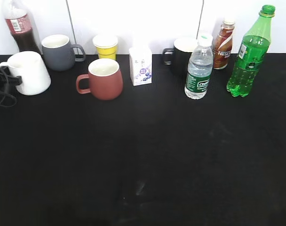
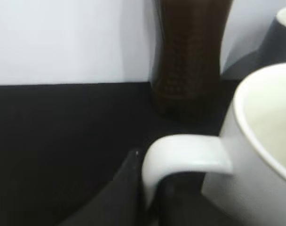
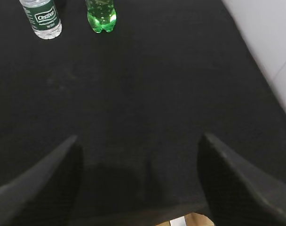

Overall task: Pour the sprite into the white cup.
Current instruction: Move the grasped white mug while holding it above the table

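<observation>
White ceramic fills my left wrist view: the white cup sits right at my left gripper, and its loop handle passes between my dark fingers, which look closed on that handle. In the exterior view this cup stands at the far left of the black counter, with my left gripper reaching it from the edge of the picture. Just behind it stands the dark cola bottle, and the grey mug is near on its right.

My right gripper hangs open over bare counter, its two fingers spread wide and holding nothing. Far ahead of it the sprite stands upright with its green cap on, at the far right of the row, well apart from the white cup. A clear water bottle stands just left of the sprite, and a reddish-brown mug sits towards the middle
</observation>
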`<action>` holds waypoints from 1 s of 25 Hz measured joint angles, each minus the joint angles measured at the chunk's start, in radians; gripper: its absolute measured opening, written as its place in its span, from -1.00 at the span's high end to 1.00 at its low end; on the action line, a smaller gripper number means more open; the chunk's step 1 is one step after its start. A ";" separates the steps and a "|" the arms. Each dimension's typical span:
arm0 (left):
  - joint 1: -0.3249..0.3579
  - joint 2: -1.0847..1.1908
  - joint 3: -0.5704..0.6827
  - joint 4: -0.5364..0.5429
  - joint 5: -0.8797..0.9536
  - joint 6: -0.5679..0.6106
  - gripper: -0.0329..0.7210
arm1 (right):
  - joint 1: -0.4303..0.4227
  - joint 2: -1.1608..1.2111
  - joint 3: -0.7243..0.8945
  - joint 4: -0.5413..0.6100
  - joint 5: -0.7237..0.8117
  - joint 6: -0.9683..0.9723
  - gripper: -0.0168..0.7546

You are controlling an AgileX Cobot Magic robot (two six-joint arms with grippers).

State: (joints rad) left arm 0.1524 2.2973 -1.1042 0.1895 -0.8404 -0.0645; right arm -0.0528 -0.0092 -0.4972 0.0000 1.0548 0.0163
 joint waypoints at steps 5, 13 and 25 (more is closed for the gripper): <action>0.002 -0.042 0.103 0.058 -0.047 -0.016 0.77 | 0.000 0.000 0.000 0.000 0.000 0.000 -0.51; 0.001 -0.071 0.296 0.112 -0.255 -0.012 0.77 | 0.000 0.000 0.000 0.000 0.000 0.000 -0.51; -0.006 -0.331 0.429 0.265 -0.321 -0.147 0.78 | 0.000 0.000 0.000 0.000 0.000 0.000 -0.51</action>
State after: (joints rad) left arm 0.1463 1.9661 -0.6757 0.4546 -1.1613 -0.2117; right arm -0.0528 -0.0092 -0.4972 0.0000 1.0548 0.0163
